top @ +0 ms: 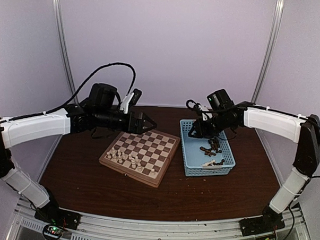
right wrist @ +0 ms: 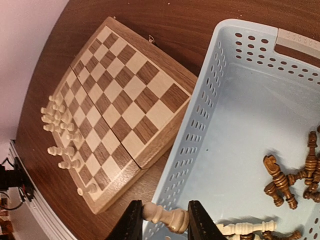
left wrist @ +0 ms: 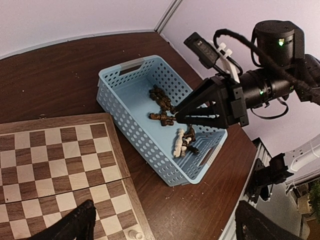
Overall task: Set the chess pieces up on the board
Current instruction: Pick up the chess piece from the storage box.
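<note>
While over the basket (right wrist: 210, 100), right pincer (right wrist: 165, 220) grips cream piece (right wrist: 162, 216)

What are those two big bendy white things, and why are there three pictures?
They are two robot arms bolted to a dark brown wooden table. Each ends in a two-finger claw. One picture comes from a camera high above; the other two come from small cameras on the arms' wrists.

On the table lie a square wooden chessboard with tan and brown squares and a light-blue plastic basket full of holes. Cream-white chess pieces already stand along the board's near edge. Dark brown chess pieces lie jumbled in the basket.

The right claw pinches one cream-white piece over the basket. The left claw hangs open above the board, holding nothing.
</note>
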You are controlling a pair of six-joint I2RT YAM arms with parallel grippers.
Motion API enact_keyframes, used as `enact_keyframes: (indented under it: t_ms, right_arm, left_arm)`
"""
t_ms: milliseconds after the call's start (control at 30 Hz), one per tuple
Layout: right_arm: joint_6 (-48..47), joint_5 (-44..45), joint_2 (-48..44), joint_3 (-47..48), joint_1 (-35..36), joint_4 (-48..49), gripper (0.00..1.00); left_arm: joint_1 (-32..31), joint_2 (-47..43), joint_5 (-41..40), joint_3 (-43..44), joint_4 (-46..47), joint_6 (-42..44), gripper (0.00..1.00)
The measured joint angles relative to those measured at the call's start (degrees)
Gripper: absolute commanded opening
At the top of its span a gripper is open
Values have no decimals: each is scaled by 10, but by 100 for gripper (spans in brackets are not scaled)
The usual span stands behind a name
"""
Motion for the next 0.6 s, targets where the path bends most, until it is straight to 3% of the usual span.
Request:
enact_keyframes:
  t_ms: [133, 433, 600]
  right_arm:
    - [53, -39, -19, -40, -8, 54, 31]
    - [197, -143, -32, -120, -53, 188, 33]
    - [258, -183, -37, -137, -52, 257, 32]
  left_arm:
    - [0, 23, -1, -20, 44, 28, 92]
    - [-1, 104, 43, -66, 252, 104, 63]
    - [-3, 179, 96, -63, 376, 126, 61]
